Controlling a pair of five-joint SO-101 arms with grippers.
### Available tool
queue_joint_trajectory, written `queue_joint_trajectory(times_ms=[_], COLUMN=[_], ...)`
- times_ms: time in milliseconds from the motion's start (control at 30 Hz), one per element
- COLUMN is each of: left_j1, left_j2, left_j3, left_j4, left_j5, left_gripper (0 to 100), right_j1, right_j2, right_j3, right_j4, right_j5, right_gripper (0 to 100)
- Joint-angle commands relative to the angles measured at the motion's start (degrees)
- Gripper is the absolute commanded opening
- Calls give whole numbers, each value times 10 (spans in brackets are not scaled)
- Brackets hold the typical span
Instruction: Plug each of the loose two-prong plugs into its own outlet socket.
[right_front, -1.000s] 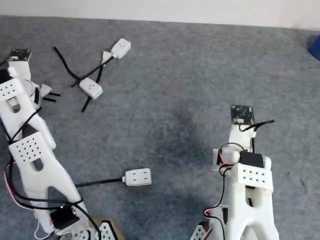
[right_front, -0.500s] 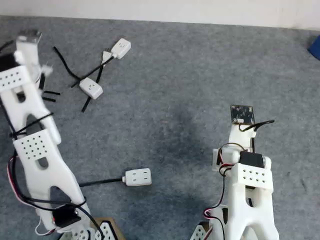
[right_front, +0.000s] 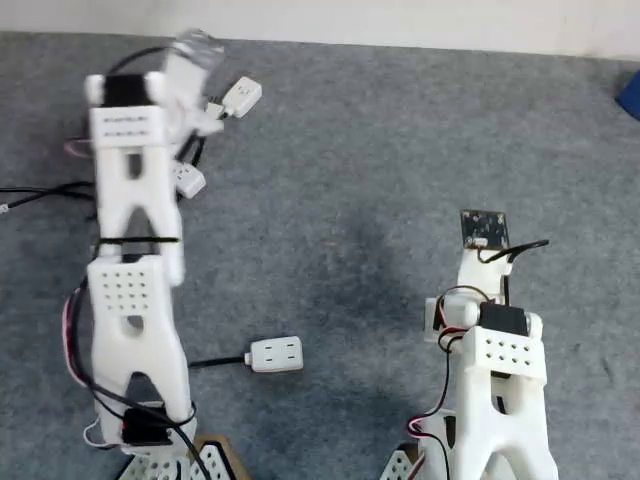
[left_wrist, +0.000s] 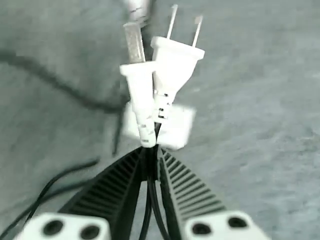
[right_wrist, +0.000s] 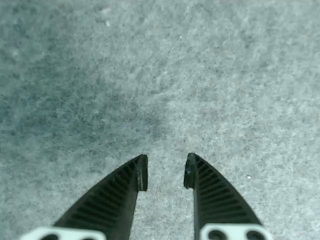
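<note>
High view: grey felt tabletop (right_front: 380, 150). Far side, two small white plastic outlet sockets (right_front: 241, 95) (right_front: 188, 181) among black cords. Near side, a third white outlet block on a black cord (right_front: 276, 354). The white printed left arm (right_front: 128, 300) stretches towards the far pair. The white right arm (right_front: 500, 380) sits well apart.

Left wrist view: left claw (left_wrist: 150, 162) pressed together on the tails of two white moulded two-prong plugs (left_wrist: 175, 60), prongs pointing away, above a blurred white socket (left_wrist: 177, 127).

Right wrist view: right claw (right_wrist: 165, 172) slightly spread over bare felt, holding nothing.

Handling: the plugs are likely light and rigid, with thin, bendable prongs and limp cords. Gripping the flat body sides is preferable. The sockets may slide when pushed and likely need bracing.
</note>
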Motion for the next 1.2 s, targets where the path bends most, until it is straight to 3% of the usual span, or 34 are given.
queue_joint_trajectory(times_ms=[0,167,300,633,1167], left_j1=[17,4,28,73,76], left_j2=[32,88,116,102,149], left_j3=[1,1,2,-50,-67], left_j4=[-4,-33,-28,-4,-21], left_j5=[-7,-9,-69,-70,-70], left_gripper=[8,8,61,84,85], right_j1=[-4,-4,-4,-4,-4], right_j2=[1,1,1,1,1], right_j3=[-1,-1,-1,-1,0], right_j4=[2,2,2,2,2], right_j5=[9,9,9,9,10], right_gripper=[134,134,134,134,134])
